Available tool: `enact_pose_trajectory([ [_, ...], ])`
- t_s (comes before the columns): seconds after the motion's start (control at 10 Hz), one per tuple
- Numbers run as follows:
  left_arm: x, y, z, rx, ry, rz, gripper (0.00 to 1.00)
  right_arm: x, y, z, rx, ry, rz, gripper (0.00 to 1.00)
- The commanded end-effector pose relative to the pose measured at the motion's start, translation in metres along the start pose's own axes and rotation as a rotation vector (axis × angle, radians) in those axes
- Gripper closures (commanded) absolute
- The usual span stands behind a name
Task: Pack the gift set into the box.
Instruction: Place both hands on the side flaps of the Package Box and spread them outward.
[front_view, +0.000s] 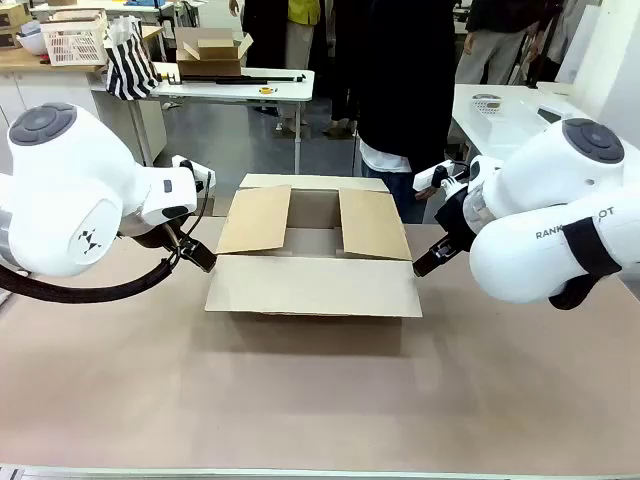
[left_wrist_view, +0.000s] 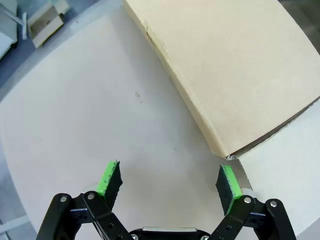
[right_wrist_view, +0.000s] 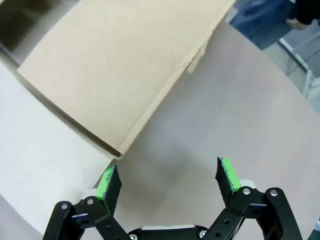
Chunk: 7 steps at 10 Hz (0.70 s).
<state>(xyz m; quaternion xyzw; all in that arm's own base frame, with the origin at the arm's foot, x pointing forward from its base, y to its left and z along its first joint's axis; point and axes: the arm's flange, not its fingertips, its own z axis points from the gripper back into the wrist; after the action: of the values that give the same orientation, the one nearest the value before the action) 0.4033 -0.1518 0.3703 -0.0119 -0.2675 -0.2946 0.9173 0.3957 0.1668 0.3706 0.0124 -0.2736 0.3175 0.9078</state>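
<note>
At the middle of the table, the box was seen standing with its top partly opened. Its near flap was folded out flat toward the robot, its left and right flaps were tilted in over the opening, and its far flap was seen behind them. A dark gap was shown between the two side flaps, but what lay inside could not be told.

Just beside the near-left corner of the box, the left gripper was held low over the table. In the left wrist view its fingers were spread wide, with nothing between the green pads but bare table. A corner of the cardboard flap was seen close to one pad, and contact could not be judged.

Just beside the near-right corner, the right gripper was held in the same low manner. In the right wrist view its fingers were likewise wide apart and nothing was gripped. The flap's corner was seen just above one pad.

At the far side of the table, directly behind the box, a person in dark clothing was seen standing. Farther off on the left, a smaller carton was seen open on another table, near a white basket.
</note>
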Motion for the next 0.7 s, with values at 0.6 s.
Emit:
enact_pose_trajectory([
  [0.6,0.0,0.0,0.0001,0.0,0.0,0.0,0.0,0.0,0.0001,0.0,0.0,0.0,0.0,0.0],
])
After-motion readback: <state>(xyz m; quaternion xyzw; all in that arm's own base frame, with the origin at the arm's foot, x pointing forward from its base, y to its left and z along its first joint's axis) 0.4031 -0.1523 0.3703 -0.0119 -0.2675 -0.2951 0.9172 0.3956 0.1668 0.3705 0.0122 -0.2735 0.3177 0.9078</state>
